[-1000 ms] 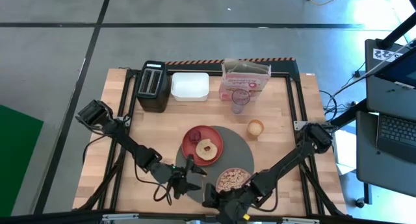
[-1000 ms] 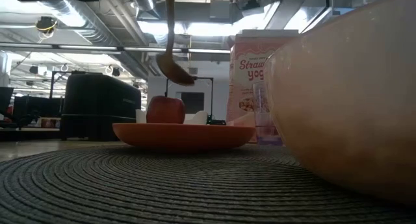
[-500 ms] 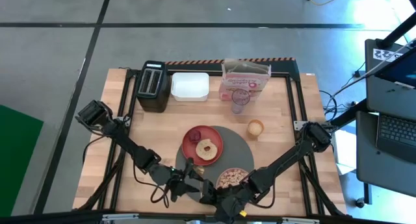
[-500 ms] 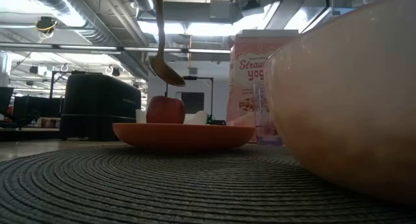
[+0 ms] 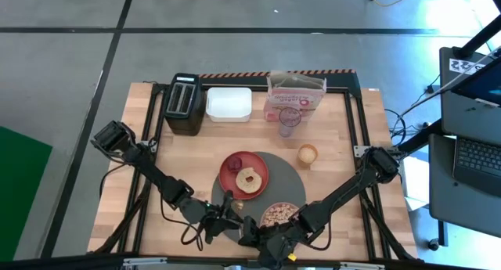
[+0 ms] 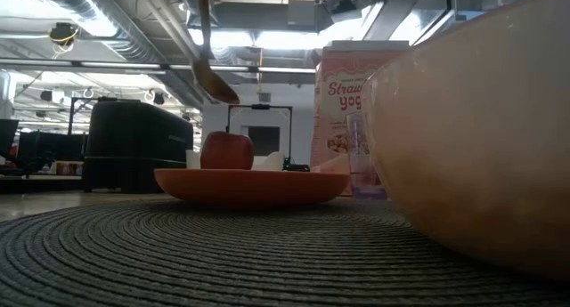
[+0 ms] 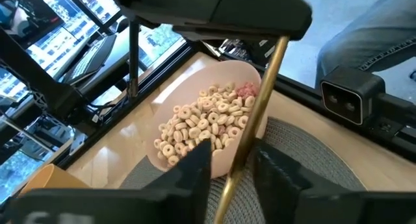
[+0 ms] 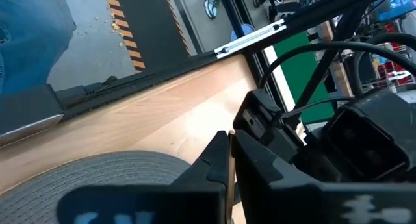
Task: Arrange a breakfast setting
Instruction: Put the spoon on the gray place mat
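Spoon (image 7: 255,117) — lifted higher over the mat (image 5: 286,180) than a second ago, pinched between the left gripper (image 7: 229,169) and right gripper (image 5: 249,229); a handover seems under way.
Bowl (image 7: 214,117) — on the mat's near edge, holds cereal.
Plate (image 5: 235,170) — bagel half, fruit piece.

Overhead, table-level (both show red plate (image 5: 244,174)), wrists close

Pink cereal box (image 6: 356,120): front reads "Straw…" above "yog…", rest cut off.
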Tool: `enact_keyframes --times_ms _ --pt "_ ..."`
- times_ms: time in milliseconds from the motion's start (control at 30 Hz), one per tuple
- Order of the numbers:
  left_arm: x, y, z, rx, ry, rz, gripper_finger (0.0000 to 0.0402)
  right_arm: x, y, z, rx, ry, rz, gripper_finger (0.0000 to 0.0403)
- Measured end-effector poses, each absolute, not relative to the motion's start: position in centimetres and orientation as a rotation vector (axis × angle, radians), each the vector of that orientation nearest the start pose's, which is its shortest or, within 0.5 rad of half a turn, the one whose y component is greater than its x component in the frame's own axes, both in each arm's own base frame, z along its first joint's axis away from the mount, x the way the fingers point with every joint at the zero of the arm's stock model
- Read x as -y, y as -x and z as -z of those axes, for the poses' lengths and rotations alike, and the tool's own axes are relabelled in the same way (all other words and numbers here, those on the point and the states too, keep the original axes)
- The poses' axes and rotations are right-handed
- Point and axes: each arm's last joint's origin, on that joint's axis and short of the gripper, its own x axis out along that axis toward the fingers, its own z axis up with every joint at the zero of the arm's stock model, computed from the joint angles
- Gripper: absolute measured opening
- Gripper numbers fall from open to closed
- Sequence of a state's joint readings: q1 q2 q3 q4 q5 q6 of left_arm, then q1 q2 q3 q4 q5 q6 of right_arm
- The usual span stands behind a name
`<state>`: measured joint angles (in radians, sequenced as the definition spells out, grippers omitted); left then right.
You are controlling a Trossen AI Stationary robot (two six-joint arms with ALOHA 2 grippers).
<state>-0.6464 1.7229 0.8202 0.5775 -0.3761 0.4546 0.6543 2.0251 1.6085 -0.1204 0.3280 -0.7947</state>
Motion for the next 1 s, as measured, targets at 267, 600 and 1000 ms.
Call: enact_keyframes --times_ms 267,600,1000 --pt "20.5 -28.2 -17.8 -0.223 -0.625 0.363 0.0014 -27.6 -37.6 -24.8 -0.336 1.023 -0.49 0.0015" --pt "21.2 -27.9 -18.8 -0.16 -0.303 0.271 0.0012 -27.3 -36.1 -26.9 -0.365 1.065 -0.387 0.0042" --pt "21.7 -27.9 -22.5 0.094 0.225 0.355 0.001 -28.9 -30.0 -29.1 -0.496 1.269 -0.044 0.0043"
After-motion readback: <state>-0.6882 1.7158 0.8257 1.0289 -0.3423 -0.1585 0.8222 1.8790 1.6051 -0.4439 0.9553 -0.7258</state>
